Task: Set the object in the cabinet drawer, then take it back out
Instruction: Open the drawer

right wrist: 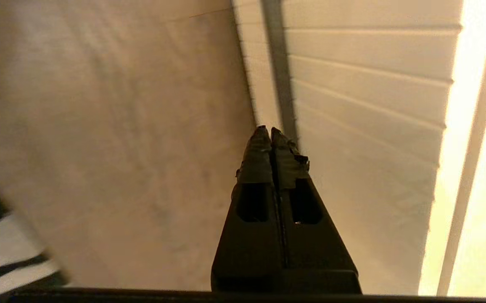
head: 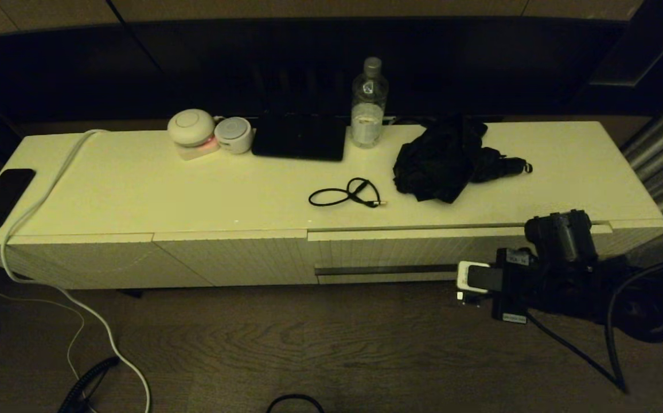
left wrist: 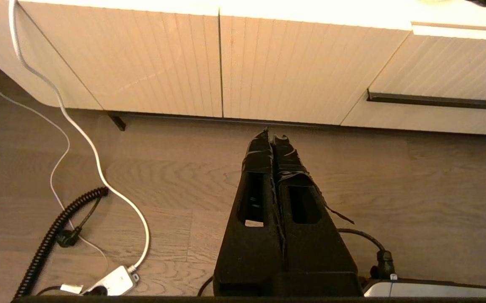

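Right claw [right wrist: 270, 131], pinched together, beside cabinet drawer [head: 412, 252] handle.

The head camera looks down on the whole cabinet top [head: 136, 189]. Both wrist cameras sit low over the floor [left wrist: 394, 202], facing the cabinet drawer [head: 389, 252], the right one closest.

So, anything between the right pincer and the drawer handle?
Nothing: in the right wrist view the shut right pincer sits right beside the drawer handle.
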{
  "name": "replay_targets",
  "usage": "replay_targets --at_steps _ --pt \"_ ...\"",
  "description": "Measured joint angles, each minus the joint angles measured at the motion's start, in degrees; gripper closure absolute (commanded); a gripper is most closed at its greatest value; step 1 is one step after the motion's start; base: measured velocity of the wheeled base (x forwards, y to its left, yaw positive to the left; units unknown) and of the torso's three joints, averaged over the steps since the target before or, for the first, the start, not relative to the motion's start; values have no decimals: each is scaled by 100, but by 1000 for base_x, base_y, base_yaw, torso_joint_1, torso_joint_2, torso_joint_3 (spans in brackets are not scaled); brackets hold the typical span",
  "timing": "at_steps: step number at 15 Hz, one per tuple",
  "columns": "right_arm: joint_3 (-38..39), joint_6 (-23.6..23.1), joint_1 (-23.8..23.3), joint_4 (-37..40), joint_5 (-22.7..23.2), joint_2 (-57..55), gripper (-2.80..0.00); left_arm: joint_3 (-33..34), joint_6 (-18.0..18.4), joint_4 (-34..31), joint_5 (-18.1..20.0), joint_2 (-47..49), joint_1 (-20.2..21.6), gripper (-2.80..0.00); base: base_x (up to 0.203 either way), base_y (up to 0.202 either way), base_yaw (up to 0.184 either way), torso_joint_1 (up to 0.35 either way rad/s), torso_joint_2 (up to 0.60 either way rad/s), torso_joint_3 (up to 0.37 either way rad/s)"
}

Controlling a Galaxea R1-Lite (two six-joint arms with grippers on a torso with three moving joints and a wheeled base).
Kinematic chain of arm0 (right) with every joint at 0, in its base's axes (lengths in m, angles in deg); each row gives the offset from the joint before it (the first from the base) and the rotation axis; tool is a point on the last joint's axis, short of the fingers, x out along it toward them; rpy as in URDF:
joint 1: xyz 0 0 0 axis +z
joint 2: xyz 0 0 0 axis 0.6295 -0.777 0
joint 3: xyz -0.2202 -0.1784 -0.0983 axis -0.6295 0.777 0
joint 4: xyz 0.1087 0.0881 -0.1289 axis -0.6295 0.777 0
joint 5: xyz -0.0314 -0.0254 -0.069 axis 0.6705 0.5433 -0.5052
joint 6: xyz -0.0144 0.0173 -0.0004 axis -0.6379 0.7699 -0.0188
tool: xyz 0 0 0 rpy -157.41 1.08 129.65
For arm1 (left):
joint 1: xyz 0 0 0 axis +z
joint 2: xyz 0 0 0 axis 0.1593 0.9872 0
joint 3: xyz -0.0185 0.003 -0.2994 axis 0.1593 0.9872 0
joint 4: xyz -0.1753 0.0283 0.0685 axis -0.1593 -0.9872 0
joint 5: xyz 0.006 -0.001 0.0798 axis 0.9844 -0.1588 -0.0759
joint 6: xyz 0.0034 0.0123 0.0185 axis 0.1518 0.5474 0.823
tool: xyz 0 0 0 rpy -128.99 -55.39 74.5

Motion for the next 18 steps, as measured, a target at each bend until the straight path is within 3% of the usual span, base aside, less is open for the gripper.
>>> replay_targets --at_steps 3,4,15,18 --pt "34 -462 -58 -365 -77 -391 0 0 2 0 -2 0 -2 0 0 0 0 0 0 0" --pt "35 -542 -75 -385 -93 -488 -280 0 4 0 -3 0 -2 0 0 0 0 0 0 0" --pt "-257 -1587 -350 -326 102 -1304 -280 0 5 0 -2 0 -2 0 0 0 0 0 0 0" --pt "-609 -1634 -447 -311 110 -1597 -280 0 1 0 -2 0 -2 0 0 0 0 0 0 0"
